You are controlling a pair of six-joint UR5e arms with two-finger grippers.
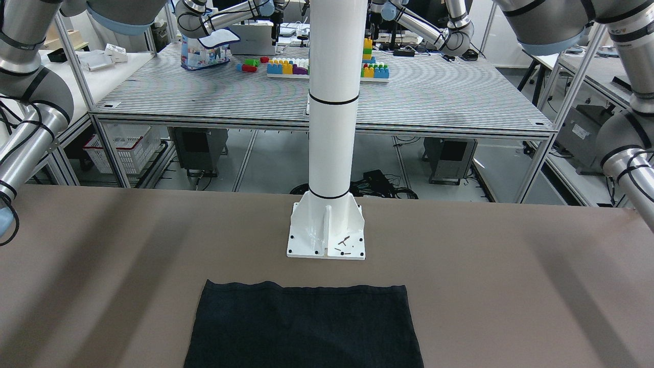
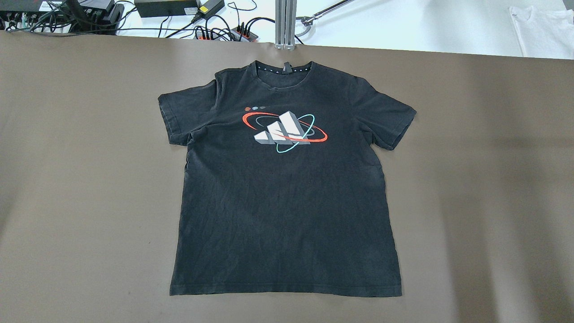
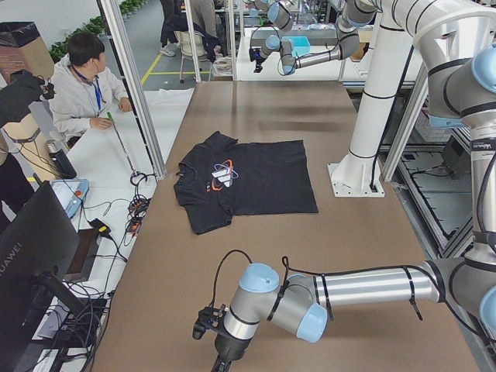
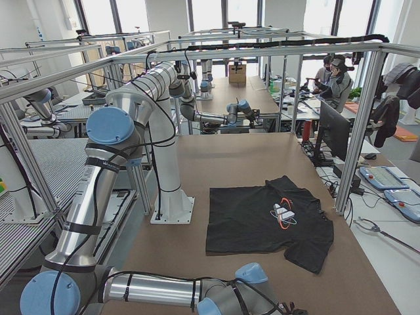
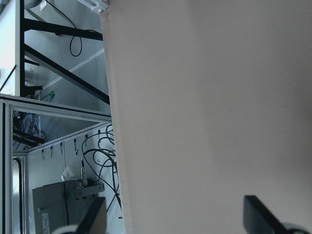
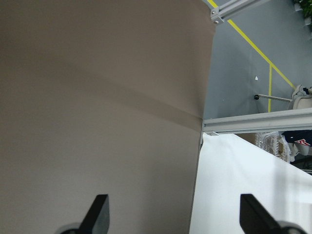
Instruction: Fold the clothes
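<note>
Looking down on the brown table (image 2: 67, 179), we see the black T-shirt (image 2: 287, 202) spread flat at its middle, print up, collar far from the robot, hem near the white pole (image 1: 332, 102). We hold the left gripper (image 5: 178, 217) and right gripper (image 6: 175, 214) over bare tabletop at the table's ends, jaws wide apart on both.

"HUAWEI" on monitor (image 3: 35, 248) back; three-bar brand logo (image 2: 282, 130) on black clothes (image 2: 287, 211)

One table (image 2: 471, 202) bears one black T-shirt (image 2: 287, 202), one white pole (image 1: 333, 102), two robot arms (image 3: 364, 287).
</note>
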